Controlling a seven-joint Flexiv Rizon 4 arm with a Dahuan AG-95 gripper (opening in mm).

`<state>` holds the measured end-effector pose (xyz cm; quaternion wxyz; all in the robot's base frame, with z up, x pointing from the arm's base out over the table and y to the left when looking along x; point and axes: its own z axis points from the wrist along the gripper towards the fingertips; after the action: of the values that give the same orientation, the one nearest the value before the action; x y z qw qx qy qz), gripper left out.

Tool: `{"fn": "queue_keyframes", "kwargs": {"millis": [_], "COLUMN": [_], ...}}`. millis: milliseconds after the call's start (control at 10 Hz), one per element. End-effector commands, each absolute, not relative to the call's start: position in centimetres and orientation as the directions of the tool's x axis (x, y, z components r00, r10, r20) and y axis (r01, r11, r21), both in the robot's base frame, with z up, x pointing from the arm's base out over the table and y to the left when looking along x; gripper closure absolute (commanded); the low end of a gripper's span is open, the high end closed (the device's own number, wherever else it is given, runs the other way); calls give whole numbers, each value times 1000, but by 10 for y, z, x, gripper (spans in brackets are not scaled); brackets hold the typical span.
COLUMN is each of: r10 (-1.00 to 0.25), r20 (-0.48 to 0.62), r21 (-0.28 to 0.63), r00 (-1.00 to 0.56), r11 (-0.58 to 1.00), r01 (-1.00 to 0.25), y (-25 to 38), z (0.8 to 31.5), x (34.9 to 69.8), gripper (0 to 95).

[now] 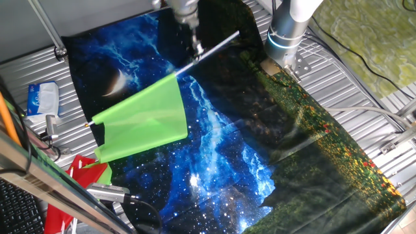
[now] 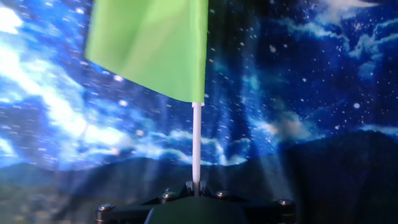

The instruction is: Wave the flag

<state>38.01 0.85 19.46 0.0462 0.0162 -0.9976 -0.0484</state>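
Gripping the flag (image 1: 144, 117) by its stick, the gripper (image 1: 195, 47) is clenched; the stick's long axis runs crosswise to the fingers.

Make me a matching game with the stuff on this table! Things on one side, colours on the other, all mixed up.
Things:
1. flag cloth
2. flag stick
3. starry mat
4. cloth with no stick

Colours:
A. red and green
B. lime green
C. mostly blue
D. white

Pairs: 1-B, 2-D, 3-C, 4-A
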Motion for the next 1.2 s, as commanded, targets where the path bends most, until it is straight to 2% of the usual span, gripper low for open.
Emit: {"fn": "queue_keyframes", "kwargs": {"millis": [100, 1200], "r10": [-6, 12], "r20": [78, 80], "r21": [87, 73], "r00": [-997, -997], "r11": [996, 997], "r01": [1, 18], "y": [32, 33], "z": [197, 198], "x": [381, 382], "gripper": [950, 950]}}
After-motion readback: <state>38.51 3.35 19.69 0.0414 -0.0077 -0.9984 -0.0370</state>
